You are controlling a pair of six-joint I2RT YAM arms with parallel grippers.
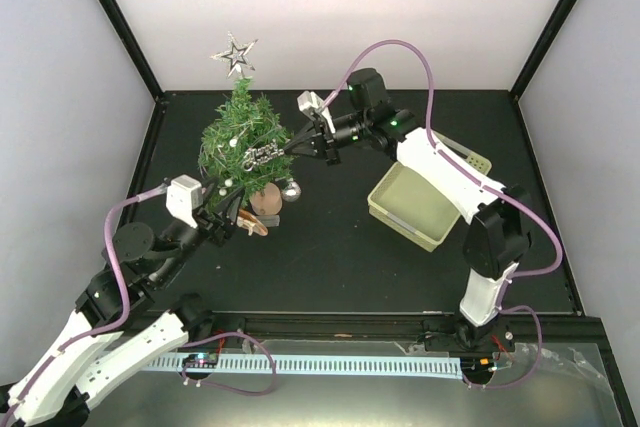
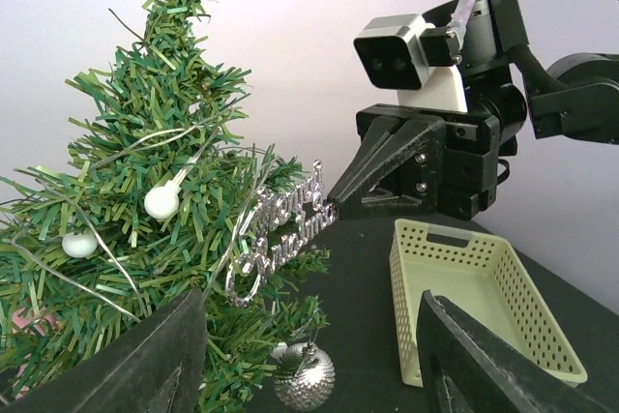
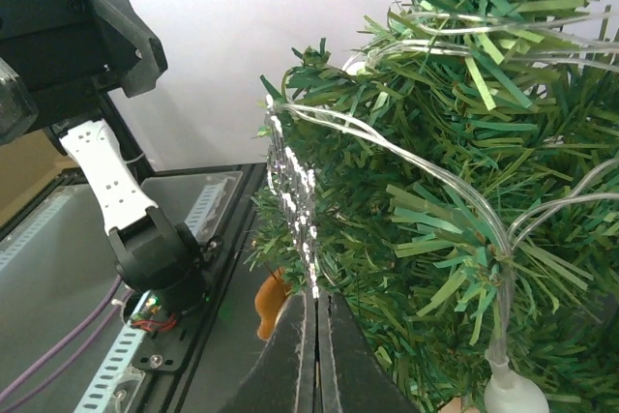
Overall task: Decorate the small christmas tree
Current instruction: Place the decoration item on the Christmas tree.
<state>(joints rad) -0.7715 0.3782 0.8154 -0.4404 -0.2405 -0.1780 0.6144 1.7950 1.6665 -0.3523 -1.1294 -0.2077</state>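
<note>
Silver and glittering, the script-lettered sign [image 2: 280, 229] is being pinched by its right end in the right pincer [image 2: 338, 202], whose jaws are closing flat on it and holding it edge-up against the foliage. The sign is resting on the right flank of the small christmas tree [image 1: 243, 137], a dark green bristly cone standing at the far left of the black surface [image 1: 330, 267] on a round light-wood stump [image 1: 265, 199].

To seat the sign well, I judge the pincer should be pushing it deeper between the needles. Ideally it would be hooking a loop of the lettering over a twig or over the clear wire of white bead lights [image 2: 162, 202]. Only then should it be parting its jaws, slowly, so nothing is dragging out. Backing straight off to the right would be keeping it clear of the branches.

The left pincer [image 1: 230, 219] is sitting high beside the foliage with jaws partly open, gripping nothing that I can see. Steadying the tree there would be guarding against tipping.

A silver star [image 1: 235, 54] is topping the tree, a silver glitter ball [image 2: 303, 374] is hanging low, and a pale green perforated plastic basket [image 2: 413, 297] is lying to the right.
</note>
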